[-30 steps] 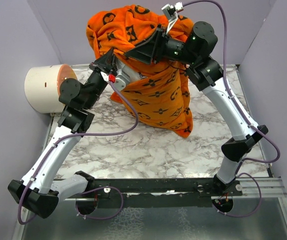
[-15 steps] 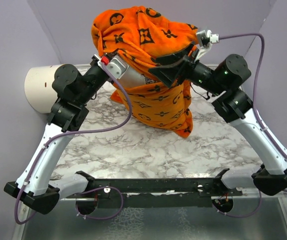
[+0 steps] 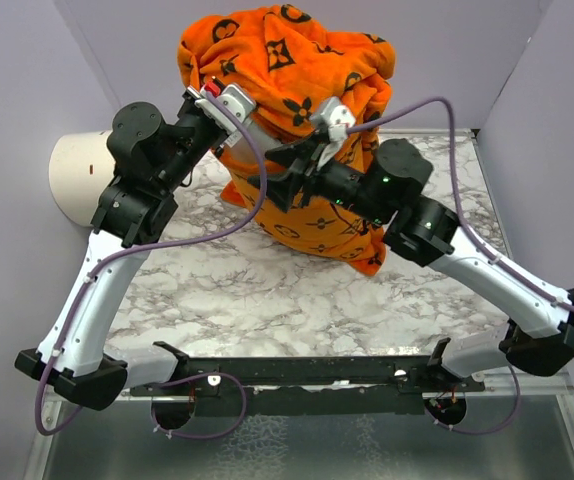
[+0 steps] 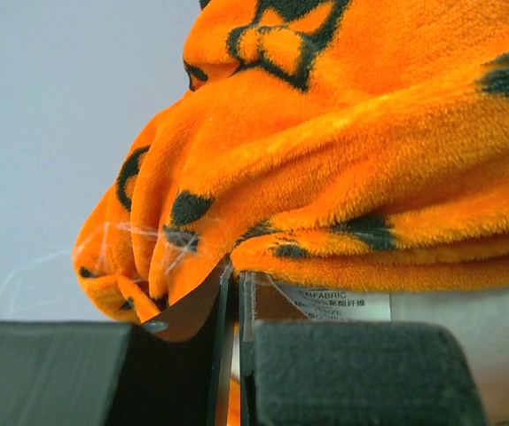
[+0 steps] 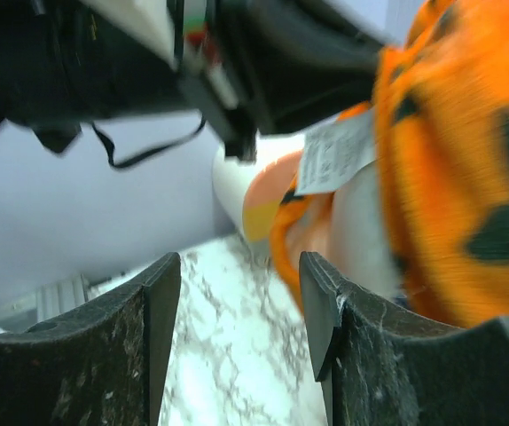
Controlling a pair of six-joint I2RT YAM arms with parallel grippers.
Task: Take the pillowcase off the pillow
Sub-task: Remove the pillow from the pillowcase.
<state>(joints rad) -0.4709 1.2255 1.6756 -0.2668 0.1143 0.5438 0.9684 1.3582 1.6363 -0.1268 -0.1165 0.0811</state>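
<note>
The orange pillowcase [image 3: 297, 60] with black motifs hangs bunched above the back of the table, its lower part [image 3: 317, 215] draping down to the marble. My left gripper [image 3: 259, 125] is shut on a fold of the pillowcase [image 4: 343, 151], right beside the pillow's printed tag [image 4: 334, 306]. A patch of the white pillow [image 4: 467, 346] shows under the orange edge. My right gripper [image 3: 272, 185] hovers open in front of the hanging fabric. Between its fingers [image 5: 241, 275] lies only marble. The pillow [image 5: 354, 235], its tag [image 5: 334, 155] and the pillowcase [image 5: 467, 160] sit to its right.
A cream cylinder [image 3: 82, 175] with an orange face lies at the table's left edge, also seen as the cylinder [image 5: 259, 191] past the right fingers. Purple walls close in the back and sides. The marble tabletop [image 3: 297, 300] spreads in front of the bundle.
My right gripper came off the top of the bundle, swung down to its front, and opened wider. My left gripper lifted its hold slightly, still shut.
</note>
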